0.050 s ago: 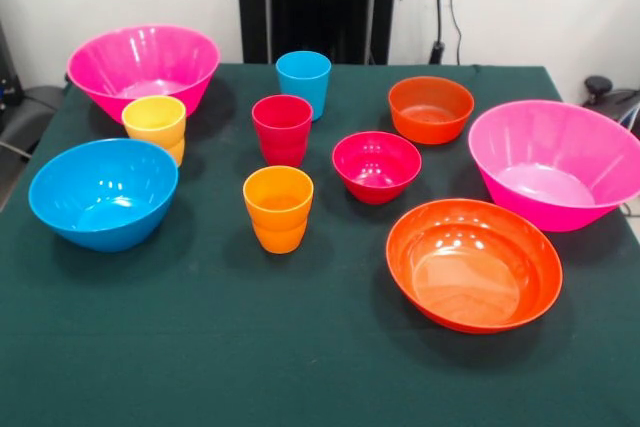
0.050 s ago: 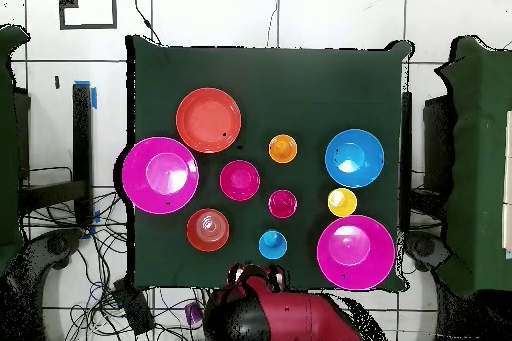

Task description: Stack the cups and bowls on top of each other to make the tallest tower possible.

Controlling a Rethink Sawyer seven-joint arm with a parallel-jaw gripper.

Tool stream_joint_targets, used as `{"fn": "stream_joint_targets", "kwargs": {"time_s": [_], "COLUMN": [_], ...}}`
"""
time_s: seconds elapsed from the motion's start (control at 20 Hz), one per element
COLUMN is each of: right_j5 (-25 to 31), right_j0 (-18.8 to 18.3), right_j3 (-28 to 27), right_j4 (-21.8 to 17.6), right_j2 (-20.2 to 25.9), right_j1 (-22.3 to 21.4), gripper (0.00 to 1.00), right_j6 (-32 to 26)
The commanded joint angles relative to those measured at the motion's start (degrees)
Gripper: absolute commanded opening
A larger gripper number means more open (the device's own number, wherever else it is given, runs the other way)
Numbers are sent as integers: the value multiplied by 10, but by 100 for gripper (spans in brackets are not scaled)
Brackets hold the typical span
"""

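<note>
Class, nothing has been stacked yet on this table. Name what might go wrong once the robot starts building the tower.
1. The yellow cup stands very close to a pink bowl, so grabbing the cup may well nudge that bowl.
2. The red cup and blue cup stand close together; reaching for one could tip the other.
3. The cups are taller than wide and glossy, so a tower set on one would likely wobble or slide.
</note>
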Motion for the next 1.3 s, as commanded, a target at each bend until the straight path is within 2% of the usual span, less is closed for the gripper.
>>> {"fn": "stream_joint_targets", "kwargs": {"time_s": [0.05, 0.45, 0.8, 0.9, 1.0, 1.2, 1.3], "right_j5": [-64, -155, -247, -257, -244, -170, -137], "right_j0": [28, 60, 80, 81, 83, 89, 83], "right_j3": [-9, -26, -85, -105, -112, -103, -102], "right_j4": [-41, -46, -49, -51, -53, -58, -61], "right_j2": [38, 0, -36, -44, -53, -72, -66], "right_j1": [90, 171, 286, 314, 311, 237, 205], "gripper": [100, 100, 100, 100, 100, 100, 100], "right_j6": [46, 68, 64, 57, 47, 17, 4]}}
